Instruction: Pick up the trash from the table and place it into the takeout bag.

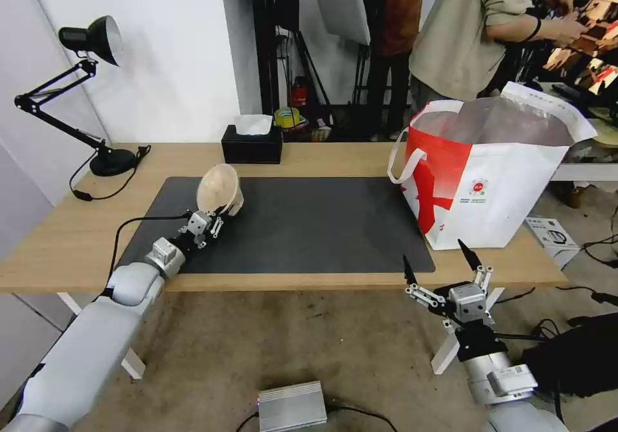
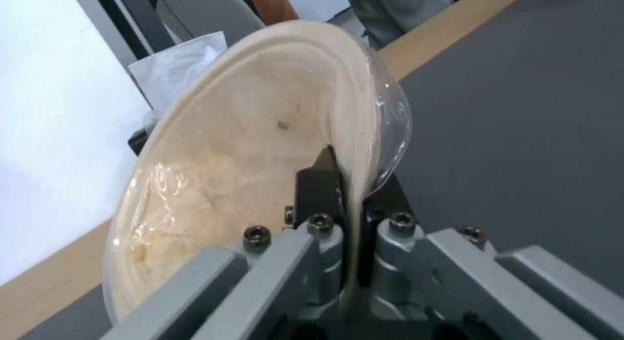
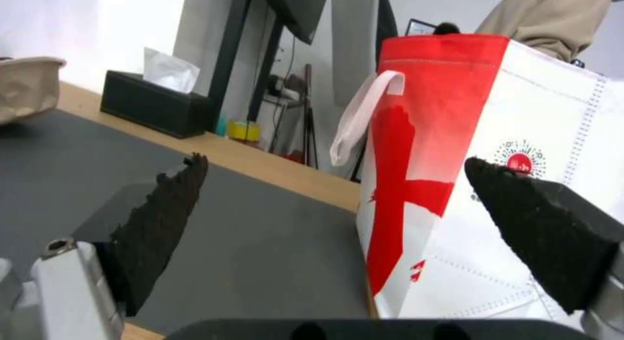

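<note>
Head view showed the left tool [image 1: 215,216] clamped on the tilted tan paper bowl [image 1: 219,189] above the dark mat [image 1: 309,226]; the right tool [image 1: 443,261] hung apart before the table [image 1: 77,226], near the takeout bag [image 1: 508,187].

The light-wood table [image 1: 335,155] carries a dark grey mat [image 1: 309,226], a black tissue box [image 1: 252,145] behind it, a black desk lamp [image 1: 103,155] at the left, and the takeout bag [image 1: 508,187] at the right.
</note>
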